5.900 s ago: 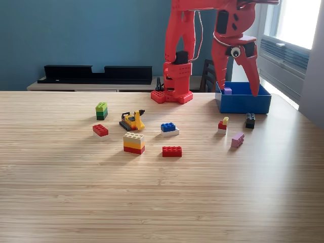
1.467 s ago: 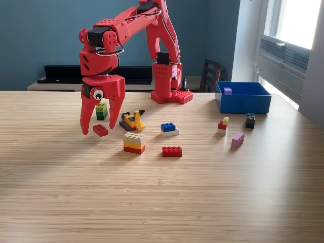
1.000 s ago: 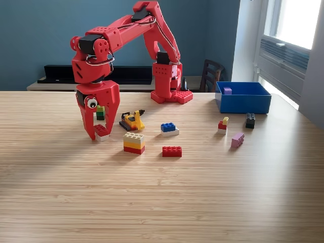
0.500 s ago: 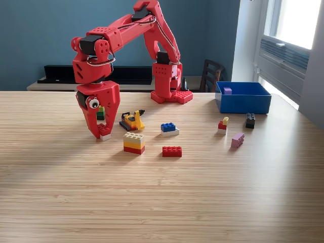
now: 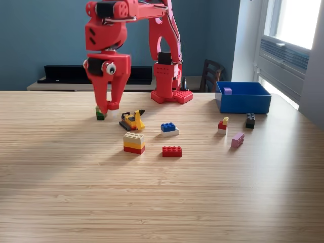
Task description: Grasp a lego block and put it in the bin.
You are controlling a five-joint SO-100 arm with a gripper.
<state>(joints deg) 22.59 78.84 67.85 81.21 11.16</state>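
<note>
Lifted: red arm's jaws pinching red-white block [image 5: 112, 106] | bin [image 5: 243, 104]: blue, low-walled

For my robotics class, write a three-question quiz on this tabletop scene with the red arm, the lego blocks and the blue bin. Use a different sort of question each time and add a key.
1. True or false: the end effector is shut on a red and white block, lifted off the table.
2. What already lies in the bin? A) a purple block B) a green block C) nothing
3. Fill in: in the exterior view, the bin is on the arm's ____ side.

Key: 1 true; 2 A, the purple block; 3 right.
</note>
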